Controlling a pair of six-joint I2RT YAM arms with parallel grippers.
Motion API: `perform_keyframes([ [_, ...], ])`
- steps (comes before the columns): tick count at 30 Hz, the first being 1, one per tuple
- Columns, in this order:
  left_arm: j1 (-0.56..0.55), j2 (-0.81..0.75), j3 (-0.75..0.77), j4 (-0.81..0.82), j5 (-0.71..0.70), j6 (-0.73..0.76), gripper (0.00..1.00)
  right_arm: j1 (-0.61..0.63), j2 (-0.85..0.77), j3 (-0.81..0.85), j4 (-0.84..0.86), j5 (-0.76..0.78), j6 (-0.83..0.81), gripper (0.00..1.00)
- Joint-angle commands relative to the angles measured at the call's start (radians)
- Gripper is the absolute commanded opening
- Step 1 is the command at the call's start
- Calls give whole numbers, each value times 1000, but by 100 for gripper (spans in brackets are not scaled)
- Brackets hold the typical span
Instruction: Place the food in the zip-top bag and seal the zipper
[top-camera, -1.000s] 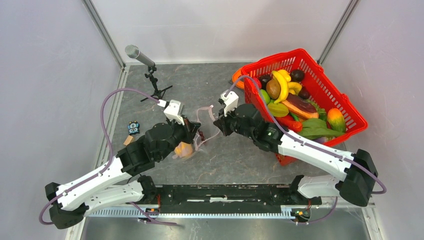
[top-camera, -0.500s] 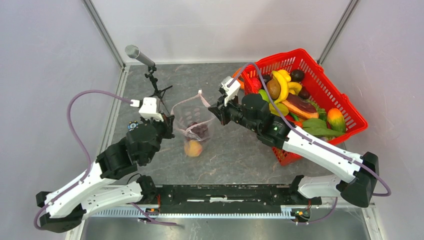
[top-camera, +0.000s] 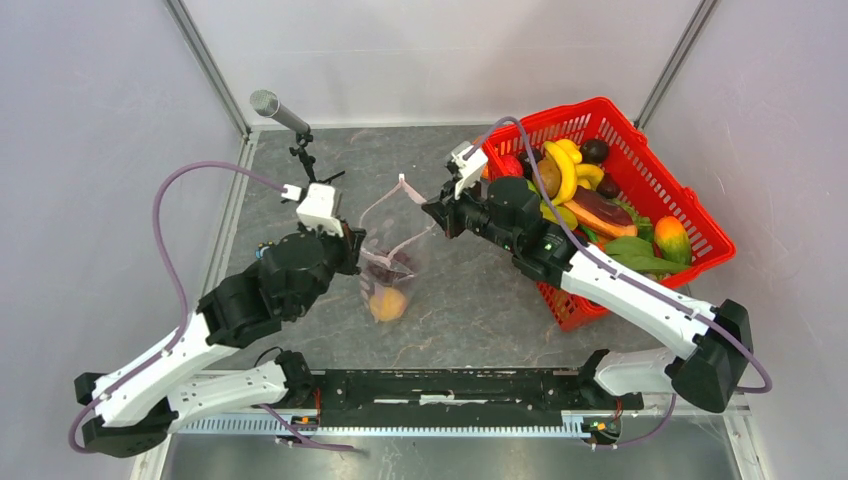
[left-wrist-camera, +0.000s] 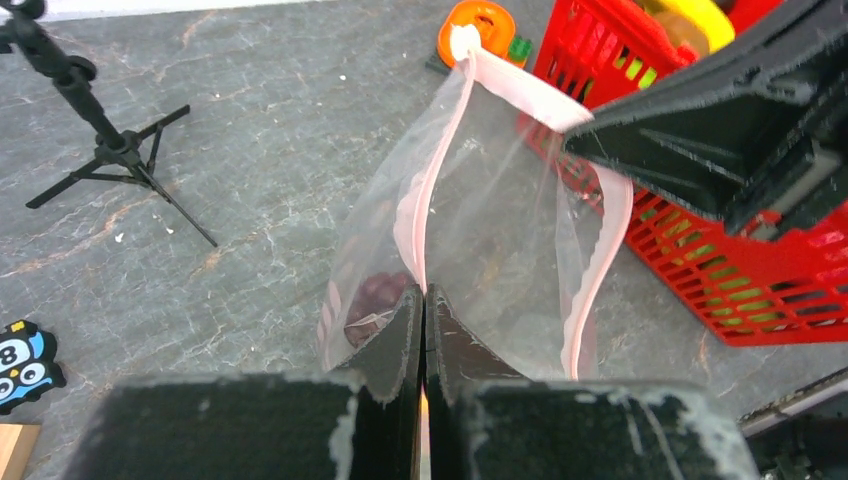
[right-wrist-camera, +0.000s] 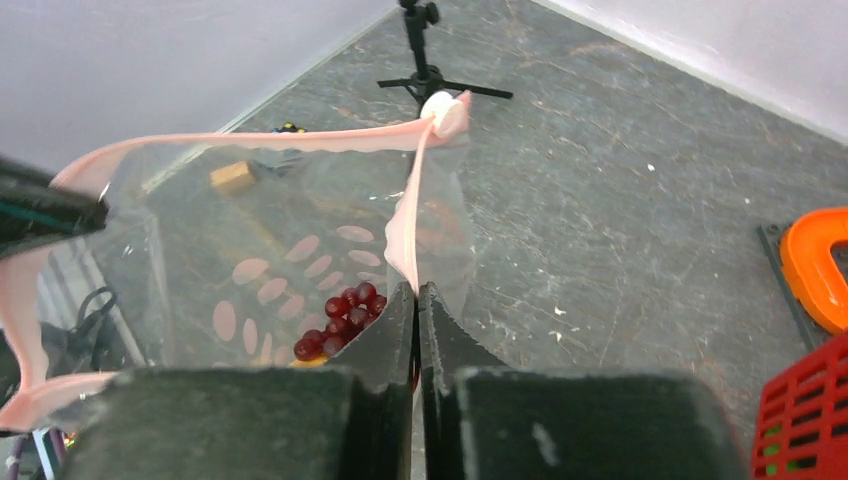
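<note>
Zip-top bag (top-camera: 392, 262) hangs between both outstretched arms; left gripper (left-wrist-camera: 422, 300) and right gripper (right-wrist-camera: 415, 292) each pinch its zipper (left-wrist-camera: 432, 170). Right wrist view shows grapes (right-wrist-camera: 340, 312) inside; top view adds an orange fruit (top-camera: 388, 303).

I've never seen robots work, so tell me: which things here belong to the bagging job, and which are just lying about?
Job: zip-top bag, its pink zipper, grapes and orange fruit inside it, toy food in the red basket, left gripper and right gripper pinching the zipper.
Lying about: microphone stand, orange ring, cartoon sticker, wooden block.
</note>
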Motion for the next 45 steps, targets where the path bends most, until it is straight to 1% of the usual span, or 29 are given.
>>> perform_keyframes([
  [1, 1, 57, 48, 40, 55, 55, 2, -55, -9, -16, 56, -30, 24, 11],
  [3, 1, 78, 46, 44, 62, 49, 2, -59, -10, -10, 12, -56, 0, 30],
  [5, 1, 87, 27, 66, 73, 43, 2, -60, -27, -4, -34, -54, -27, 44],
  [7, 2, 97, 9, 82, 75, 36, 2, -62, -70, 19, -82, -27, -66, 68],
  [9, 1, 103, -4, 103, 80, 32, 2, -64, -118, 51, -124, -3, -113, 74],
  [11, 1, 108, -8, 119, 93, 36, 2, -63, -169, 73, -167, 90, -152, 76],
  [13, 1, 114, -2, 123, 97, 39, 2, -65, -226, 60, -197, 215, -183, 77],
  [15, 1, 119, -1, 124, 98, 43, 2, -73, -281, 34, -229, 372, -216, 81],
  [17, 1, 120, -1, 125, 106, 45, 2, -108, -312, 16, -287, 513, -223, 82],
  [21, 1, 115, -7, 142, 133, 41, 2, -229, -297, 38, -461, 639, -194, 82],
  [22, 1, 114, -9, 144, 137, 40, 2, -269, -294, 33, -485, 644, -159, 81],
  [27, 1, 111, -15, 143, 147, 35, 2, -530, -285, -21, -548, 440, -152, 78],
  [31, 1, 101, -17, 138, 146, 37, 2, -677, -261, -75, -551, 295, -167, 77],
  [32, 1, 100, -18, 137, 146, 37, 2, -710, -251, -78, -545, 281, -153, 77],
  [34, 1, 104, -22, 146, 147, 38, 2, -775, -217, -74, -528, 249, -112, 74],
  [36, 1, 113, -17, 147, 154, 37, 2, -813, -195, -85, -486, 205, -115, 74],
  [37, 1, 115, -14, 144, 160, 37, 2, -831, -180, -79, -487, 226, -107, 75],
  [40, 2, 110, -14, 139, 161, 29, 2, -869, -129, -59, -493, 296, -115, 83],
  [41, 1, 104, -20, 139, 159, 25, 2, -911, -113, -56, -488, 296, -104, 83],
  [43, 1, 97, -30, 143, 155, 21, 2, -962, -97, -73, -452, 227, -79, 83],
  [45, 1, 92, -32, 143, 156, 21, 2, -995, -95, -119, -390, 168, -58, 85],
])
